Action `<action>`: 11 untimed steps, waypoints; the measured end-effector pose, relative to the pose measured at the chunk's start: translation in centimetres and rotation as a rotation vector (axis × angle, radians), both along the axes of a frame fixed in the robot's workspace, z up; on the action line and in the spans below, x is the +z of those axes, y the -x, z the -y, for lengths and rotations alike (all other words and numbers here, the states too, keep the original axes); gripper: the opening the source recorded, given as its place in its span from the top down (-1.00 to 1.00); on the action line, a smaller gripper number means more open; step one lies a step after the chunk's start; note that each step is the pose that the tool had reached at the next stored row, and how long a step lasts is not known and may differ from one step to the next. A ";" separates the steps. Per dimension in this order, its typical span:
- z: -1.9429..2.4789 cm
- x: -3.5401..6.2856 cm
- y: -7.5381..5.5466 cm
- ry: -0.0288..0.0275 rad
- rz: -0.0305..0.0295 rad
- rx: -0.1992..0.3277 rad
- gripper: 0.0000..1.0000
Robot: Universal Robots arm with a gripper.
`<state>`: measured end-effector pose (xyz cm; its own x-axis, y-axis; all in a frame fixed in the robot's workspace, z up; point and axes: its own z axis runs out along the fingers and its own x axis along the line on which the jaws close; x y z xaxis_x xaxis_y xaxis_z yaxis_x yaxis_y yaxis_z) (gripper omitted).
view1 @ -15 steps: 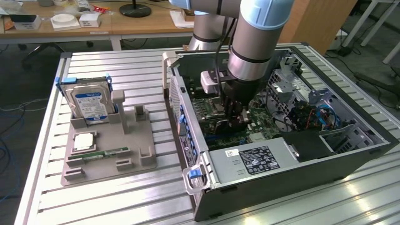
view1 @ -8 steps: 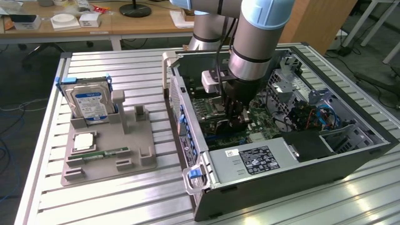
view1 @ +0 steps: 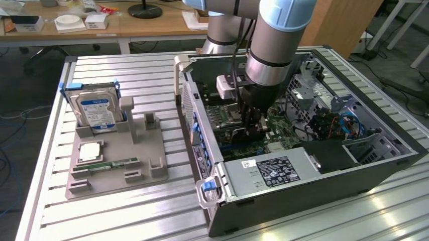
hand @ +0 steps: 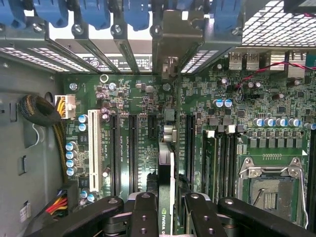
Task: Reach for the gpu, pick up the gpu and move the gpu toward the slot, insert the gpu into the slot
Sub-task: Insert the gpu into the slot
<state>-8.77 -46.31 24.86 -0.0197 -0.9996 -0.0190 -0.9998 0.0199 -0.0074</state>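
My gripper (hand: 168, 217) is down inside the open computer case (view1: 201, 125), shut on the gpu (hand: 166, 182). The gpu is a thin black card seen edge-on, with a green logo between my fingers (hand: 143, 215). It stands upright over the green motherboard (hand: 148, 94), and its tan end bracket (hand: 170, 34) lines up with the case's rear openings. Long black connector strips (hand: 133, 148) run parallel to the card on either side. The slot right under the card is hidden by it, so I cannot tell if the card is seated. In the exterior view the gripper (view1: 254, 128) sits low over the board.
The silver processor socket (hand: 269, 190) lies beside the card. A sleeved cable bundle (hand: 42, 111) hangs by the case wall. Blue bracket latches (hand: 94, 12) line the rear. Outside the case, a grey fixture (view1: 114, 160) holds a blue-labelled hard drive (view1: 97, 108). A power supply (view1: 275, 170) fills the near corner.
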 end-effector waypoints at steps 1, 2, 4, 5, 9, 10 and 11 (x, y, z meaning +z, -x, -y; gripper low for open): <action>0.01 0.01 0.0 0.0001 -0.0024 0.000 0.48; 0.02 0.00 0.0 0.0000 -0.0039 0.000 0.48; 0.04 0.00 0.0 -0.0001 -0.0053 0.000 0.48; 0.04 0.00 0.0 0.0000 -0.0054 0.000 0.48; 0.06 0.00 -0.3 0.0002 -0.0077 0.000 0.48; 0.06 0.00 -0.3 0.0002 -0.0078 0.000 0.48; 0.06 0.00 -0.3 0.0003 -0.0077 0.000 0.48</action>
<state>-8.47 -46.37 24.86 -0.0201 -0.9996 -0.0186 -0.9998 0.0201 0.0003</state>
